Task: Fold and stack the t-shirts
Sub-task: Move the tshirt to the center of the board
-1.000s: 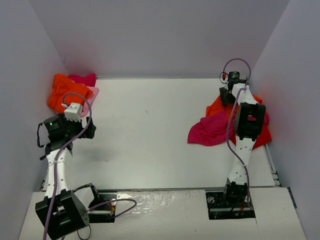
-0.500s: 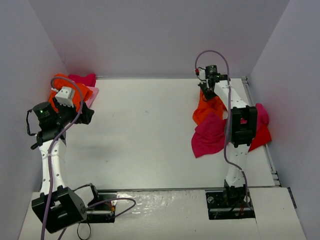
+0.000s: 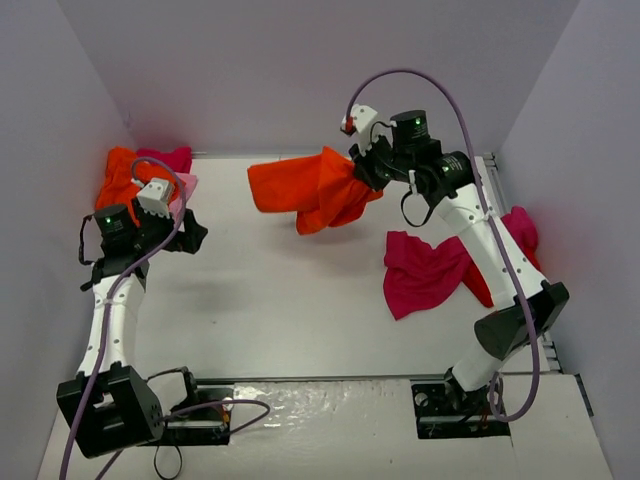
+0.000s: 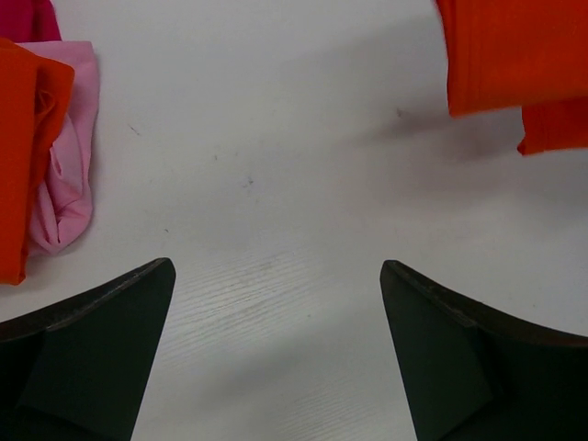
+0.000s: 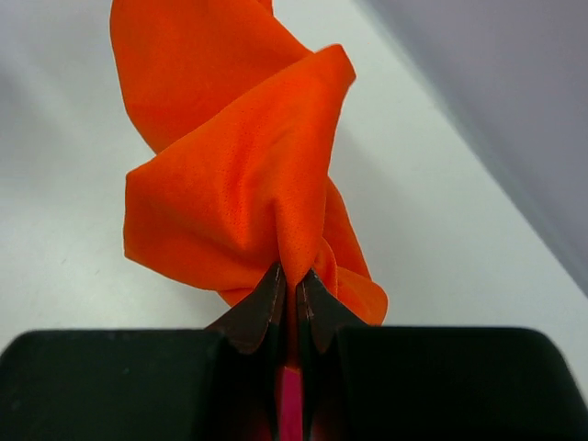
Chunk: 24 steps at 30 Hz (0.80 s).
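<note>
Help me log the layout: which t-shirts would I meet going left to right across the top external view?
t-shirt pile in the far-left corner → orange t-shirt hanging from the right gripper → magenta t-shirt

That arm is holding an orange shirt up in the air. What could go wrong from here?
The right gripper pinches only a small bunch of the orange shirt, so the cloth might slip out. The shirt also hangs twisted, so it could land crumpled and be hard to fold.
</note>
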Each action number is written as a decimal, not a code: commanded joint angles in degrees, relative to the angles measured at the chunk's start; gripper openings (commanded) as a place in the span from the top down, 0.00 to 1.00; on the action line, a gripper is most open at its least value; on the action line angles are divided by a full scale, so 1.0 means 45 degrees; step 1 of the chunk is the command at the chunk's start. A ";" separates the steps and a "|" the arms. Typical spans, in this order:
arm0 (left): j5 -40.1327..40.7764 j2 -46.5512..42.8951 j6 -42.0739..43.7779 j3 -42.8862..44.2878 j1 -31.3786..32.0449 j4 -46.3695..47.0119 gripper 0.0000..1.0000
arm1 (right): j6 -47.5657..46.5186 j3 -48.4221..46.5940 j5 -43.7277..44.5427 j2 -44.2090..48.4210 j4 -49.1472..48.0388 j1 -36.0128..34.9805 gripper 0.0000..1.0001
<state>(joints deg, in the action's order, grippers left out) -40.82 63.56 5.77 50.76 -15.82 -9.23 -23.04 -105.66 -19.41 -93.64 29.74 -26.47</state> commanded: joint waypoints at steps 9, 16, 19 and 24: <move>0.0594 0.0074 0.0906 0.0575 0.0899 -0.0004 0.07 | -0.1805 0.3817 -0.2703 0.0652 0.1815 -0.0857 0.42; 0.0668 0.0078 0.1090 0.0376 0.1032 0.0008 0.07 | -0.1852 0.4867 -0.0398 0.0600 0.2048 -0.1278 0.00; 0.0731 0.0074 0.1294 0.0361 0.1093 -0.0087 0.06 | -0.1104 0.5367 0.1877 0.1533 0.0972 -0.0805 0.01; 0.0726 0.0074 0.1355 0.0282 0.1217 0.0021 0.06 | -0.0463 0.5536 0.4001 0.1927 0.0828 0.1098 0.13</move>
<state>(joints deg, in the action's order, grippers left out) -37.22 64.47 10.48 50.81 -10.96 -11.25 -28.19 -80.25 -12.60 -89.59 36.42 -27.88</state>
